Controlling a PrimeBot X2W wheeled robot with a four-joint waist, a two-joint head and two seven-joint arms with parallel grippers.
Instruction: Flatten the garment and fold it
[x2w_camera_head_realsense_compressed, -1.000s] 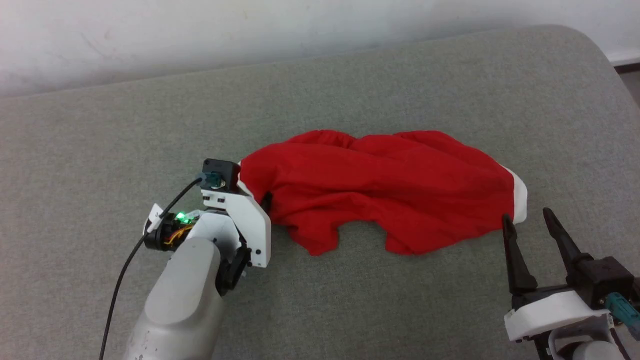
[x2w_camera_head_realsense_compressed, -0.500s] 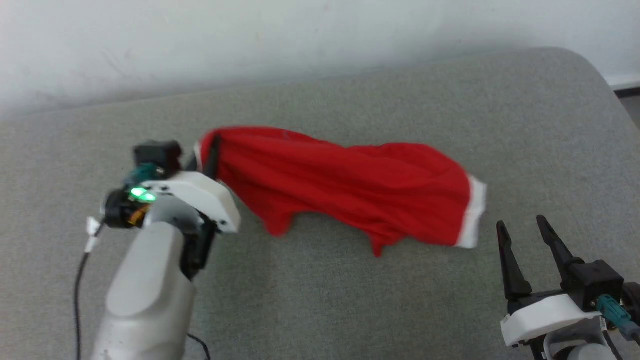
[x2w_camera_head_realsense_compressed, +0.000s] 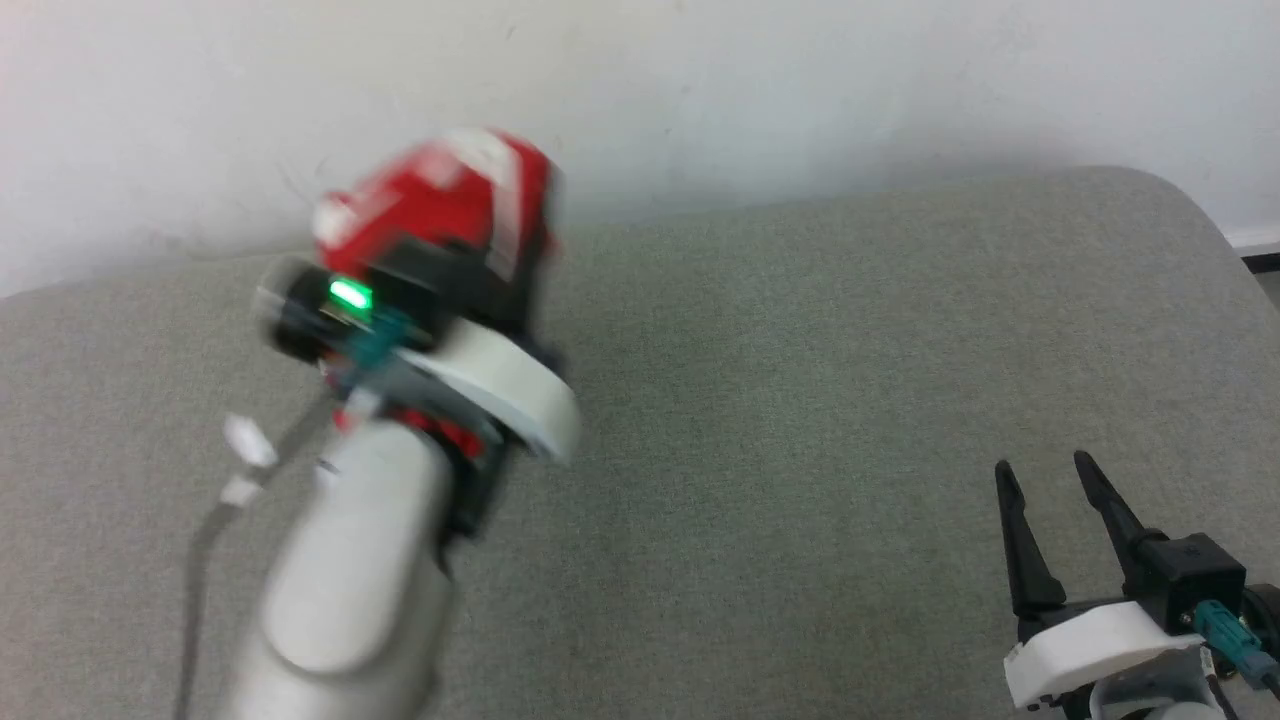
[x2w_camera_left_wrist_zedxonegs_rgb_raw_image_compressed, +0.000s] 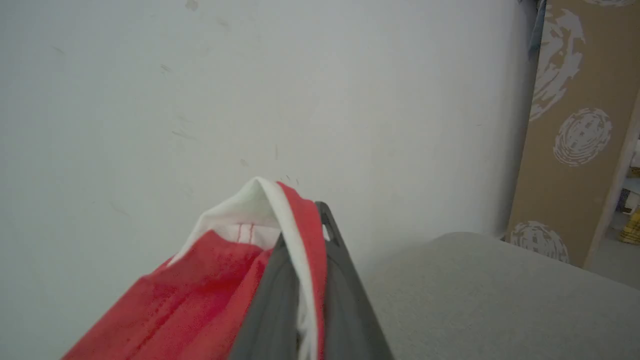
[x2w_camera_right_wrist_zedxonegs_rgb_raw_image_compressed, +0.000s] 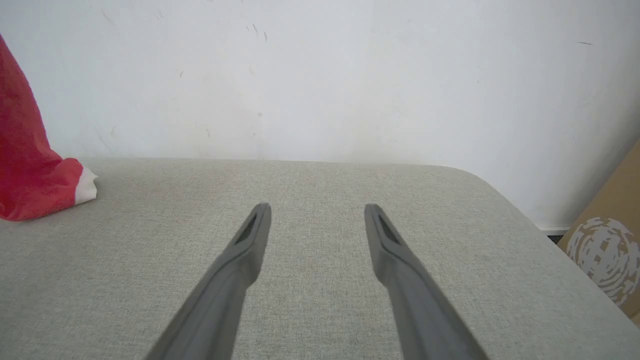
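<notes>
The right hand (x2w_camera_head_realsense_compressed: 1042, 465) is seen nearest in the head view, at five o'clock. Its two dark fingers are spread apart, nothing is held between them, and they are pointed over the grey bench (x2w_camera_head_realsense_compressed: 800, 400). The same open gap is shown in the right wrist view, with bare bench cloth beyond the fingers.

Further in, the pale left forearm (x2w_camera_head_realsense_compressed: 340, 600) is seen rising from seven o'clock. It is blurred, and a green light (x2w_camera_head_realsense_compressed: 349, 294) is lit at its wrist.

The left hand (x2w_camera_left_wrist_zedxonegs_rgb_raw_image_compressed: 304, 227) is clenched on the red shorts (x2w_camera_left_wrist_zedxonegs_rgb_raw_image_compressed: 200, 290). In the left wrist view a fold of red cloth with a white band is pinched between the two fingers, close to their tips. In the head view the gathered top of the shorts is found at eleven o'clock, held up above the bench against the wall. The rest of the shorts is hidden there behind the arm.

In the right wrist view the shorts are seen at nine o'clock, hanging down. Their white-hemmed lower end is laid on the bench.

Farthest back, a scuffed white wall (x2w_camera_head_realsense_compressed: 800, 80) is seen. A brown panel (x2w_camera_left_wrist_zedxonegs_rgb_raw_image_compressed: 575, 125) printed with pale round marks is stood at three o'clock in the left wrist view.
</notes>
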